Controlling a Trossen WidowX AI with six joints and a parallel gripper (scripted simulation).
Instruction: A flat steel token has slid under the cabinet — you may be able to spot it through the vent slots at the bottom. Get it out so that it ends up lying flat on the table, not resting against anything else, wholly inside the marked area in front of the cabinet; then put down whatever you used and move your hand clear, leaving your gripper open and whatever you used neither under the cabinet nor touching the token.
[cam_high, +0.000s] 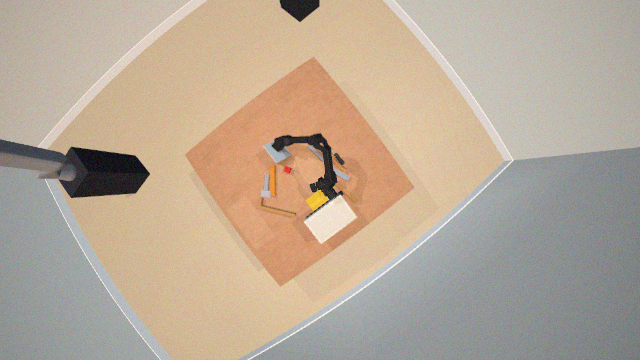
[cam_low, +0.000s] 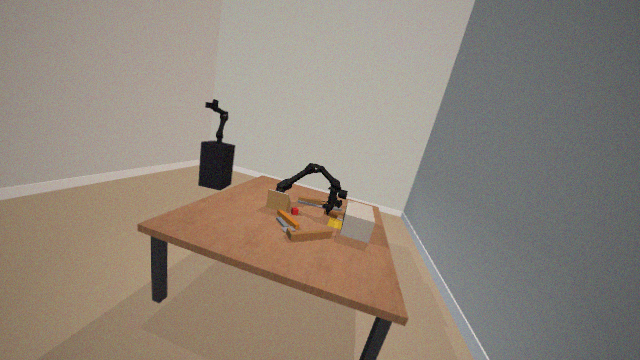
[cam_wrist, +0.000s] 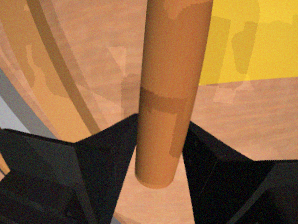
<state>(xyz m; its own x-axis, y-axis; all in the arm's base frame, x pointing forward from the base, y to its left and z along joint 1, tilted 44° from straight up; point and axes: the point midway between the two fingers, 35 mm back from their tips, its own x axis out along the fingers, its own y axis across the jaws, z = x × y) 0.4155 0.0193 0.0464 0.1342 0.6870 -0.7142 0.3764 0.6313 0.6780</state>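
My gripper (cam_high: 334, 194) (cam_low: 328, 210) (cam_wrist: 160, 121) is shut on a round orange-brown rod (cam_wrist: 170, 65), which runs forward between the fingers with its near end just behind the fingertips. The rod's far end is out of the wrist view, and the rod is too small to make out in the top and exterior views. The gripper is low, close to the front of the white cabinet (cam_high: 331, 219) (cam_low: 358, 222). The yellow marked area (cam_high: 316, 200) (cam_low: 335, 223) (cam_wrist: 250, 40) lies in front of the cabinet, beside the gripper. The steel token is not visible in any view.
A red cube (cam_high: 287, 170) (cam_low: 295, 211), an orange bar (cam_high: 273, 181) (cam_low: 288, 219) and an angled wooden piece (cam_high: 278, 209) (cam_low: 310, 235) stand across from the arm. A grey bar (cam_high: 342, 174) and a dark block (cam_high: 339, 159) lie beside the arm. An upright panel (cam_low: 278, 200) stands near its base.
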